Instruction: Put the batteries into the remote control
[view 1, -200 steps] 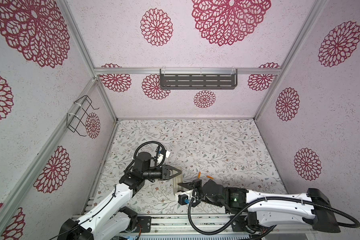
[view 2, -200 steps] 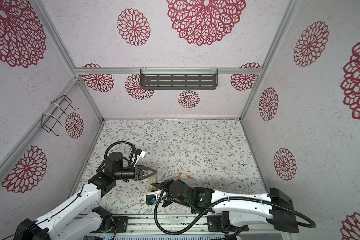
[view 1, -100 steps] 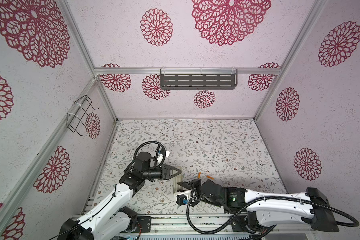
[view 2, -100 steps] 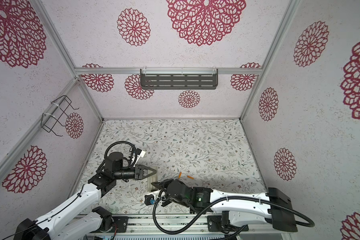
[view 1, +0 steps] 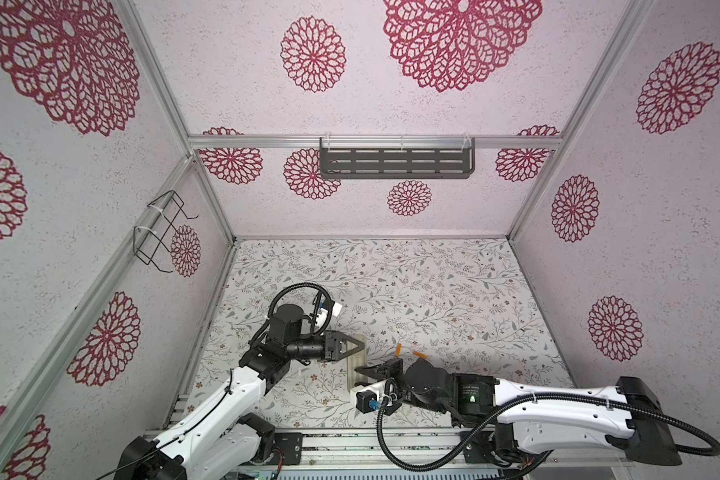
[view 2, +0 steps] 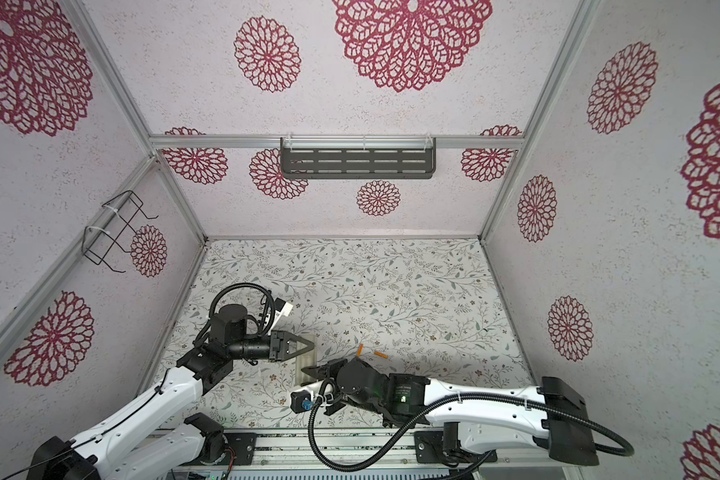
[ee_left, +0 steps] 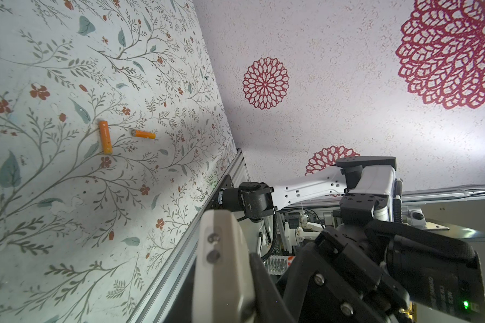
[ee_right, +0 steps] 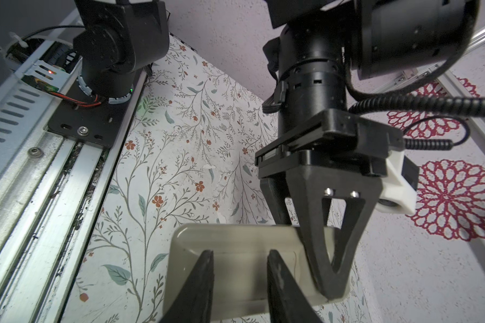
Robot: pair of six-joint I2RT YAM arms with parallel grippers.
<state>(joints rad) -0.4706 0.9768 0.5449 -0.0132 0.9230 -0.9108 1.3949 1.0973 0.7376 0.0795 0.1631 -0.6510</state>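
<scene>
Beige plastic shows on the plain back of the slim white remote control (ee_right: 235, 246), which is held well above the floral-patterned tabletop (view 1: 433, 291) near its front edge. The left gripper (ee_right: 330, 289) has its black fingers pinched on one end of the remote. The right gripper (ee_right: 240, 279) has its fingers part-spread against the back, visibly pinching nothing. Two small orange cylindrical batteries (ee_left: 105, 137) lie loose on the tabletop just beyond, near each other but apart. Loading seems not to have begun: the back looks closed, and both batteries remain to be fitted.
</scene>
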